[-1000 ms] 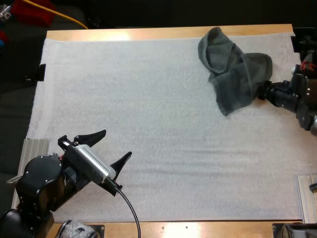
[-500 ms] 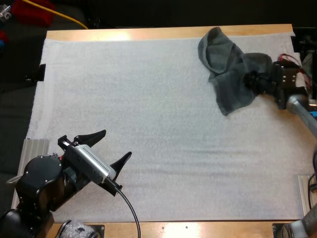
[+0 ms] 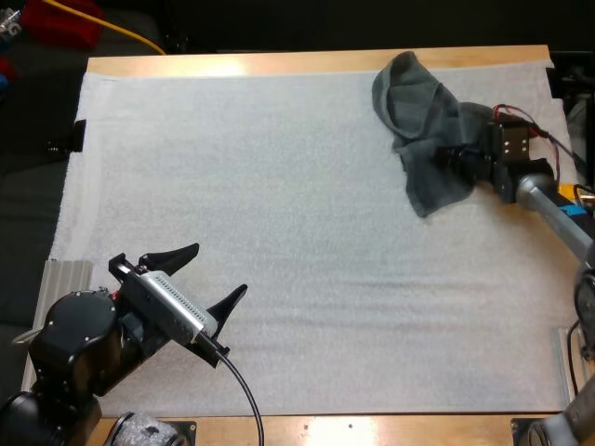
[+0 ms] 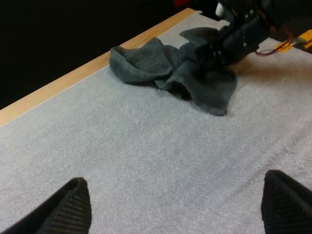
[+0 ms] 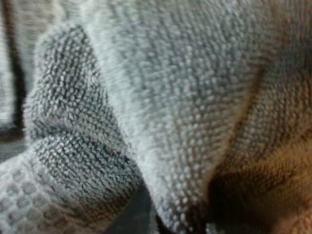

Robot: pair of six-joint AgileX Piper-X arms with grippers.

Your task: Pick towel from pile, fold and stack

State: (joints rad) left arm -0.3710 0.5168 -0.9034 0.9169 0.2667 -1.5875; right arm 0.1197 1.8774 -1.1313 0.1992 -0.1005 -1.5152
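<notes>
Dark grey-green crumpled towel (image 3: 418, 102) wants one single edge pinched by the right hand (image 3: 452, 155), whose grip is closed on the cloth.

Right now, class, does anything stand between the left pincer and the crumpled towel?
Nothing visible does. Only bare white mat lies between the open left pincer and the crumpled dark grey-green towel. The right pincer is at the towel.

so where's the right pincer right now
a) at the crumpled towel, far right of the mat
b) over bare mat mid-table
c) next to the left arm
a: the right pincer is up against the crumpled towel at the far right of the mat, well away from the open left pincer.
</notes>
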